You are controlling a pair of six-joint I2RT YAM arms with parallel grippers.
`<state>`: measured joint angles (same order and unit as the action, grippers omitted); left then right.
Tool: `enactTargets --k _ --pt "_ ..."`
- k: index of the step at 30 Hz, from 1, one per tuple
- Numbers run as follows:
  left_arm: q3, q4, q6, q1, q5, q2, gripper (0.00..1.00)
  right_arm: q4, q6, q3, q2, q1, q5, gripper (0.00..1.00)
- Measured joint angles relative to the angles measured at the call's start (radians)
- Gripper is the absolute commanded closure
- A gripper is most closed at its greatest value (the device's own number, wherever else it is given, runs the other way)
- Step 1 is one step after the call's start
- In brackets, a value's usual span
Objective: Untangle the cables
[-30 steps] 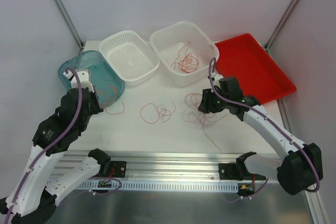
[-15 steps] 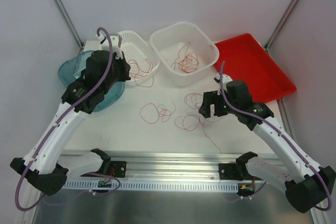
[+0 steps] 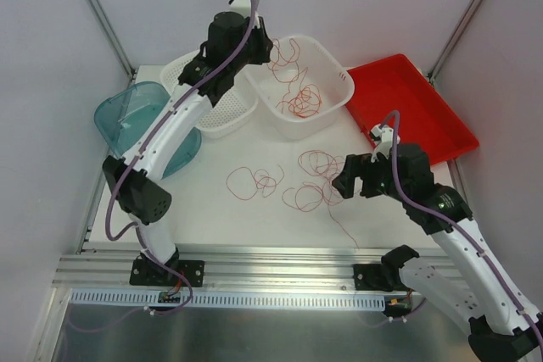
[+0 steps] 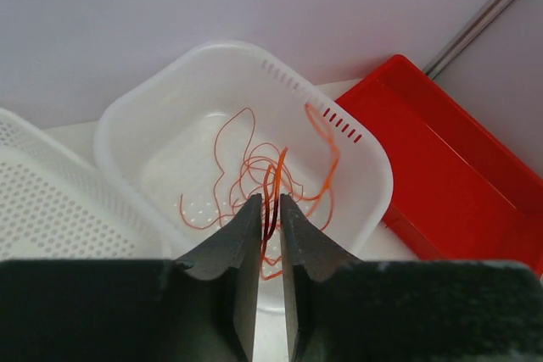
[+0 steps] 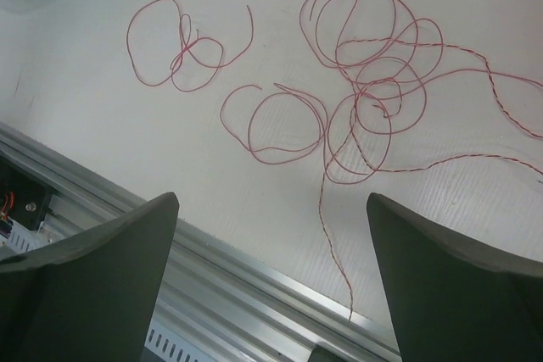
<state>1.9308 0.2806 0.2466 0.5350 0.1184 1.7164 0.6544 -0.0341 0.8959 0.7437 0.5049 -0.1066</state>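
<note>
the left gripper hung over the bin, its jaws only a thin slit apart. a strand ran through that slit and down into the bin; whether it was pinched or merely lying loose there, i could not tell. more cables lay in a loopy red-orange heap on the bin's floor, and a few loops hung above its left rim, just under the gripper

the right gripper hovered over the table in front of the bin and a little to its right, jaws spread wide with nothing between them. below it, in front of the bin, lay a knot of overlapping rings with one long tail trailing toward the near edge, and a smaller cluster of loops lay apart, in front of the bin's left corner

a basket sat just left of the bin, a teal bowl farther left, and a red tray just right of the bin
</note>
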Motion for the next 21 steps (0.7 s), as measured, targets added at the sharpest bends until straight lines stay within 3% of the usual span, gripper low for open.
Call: enactTargets --k 4,5,8,9,14,21 --pt "0.132 -0.036 0.000 0.000 -0.053 0.177 0.54 0.032 -0.003 0.000 -0.032 0.000 0.013 0.02" --pt "0.153 -0.038 0.001 0.000 -0.059 0.206 0.34 0.039 -0.003 0.000 -0.040 0.000 0.016 0.02" --pt "0.188 -0.051 -0.011 0.000 -0.075 0.282 0.08 0.057 -0.003 0.000 -0.055 0.000 0.023 0.01" --pt "0.188 -0.051 -0.015 0.000 -0.081 0.294 0.03 0.060 -0.003 -0.001 -0.058 0.000 0.025 0.01" --pt "0.142 -0.071 -0.028 0.000 -0.090 0.272 0.01 0.062 -0.005 -0.003 -0.059 0.000 0.039 0.00" --pt "-0.230 -0.083 -0.021 0.000 -0.082 -0.001 0.01 0.060 -0.025 -0.003 -0.024 0.000 0.027 0.00"
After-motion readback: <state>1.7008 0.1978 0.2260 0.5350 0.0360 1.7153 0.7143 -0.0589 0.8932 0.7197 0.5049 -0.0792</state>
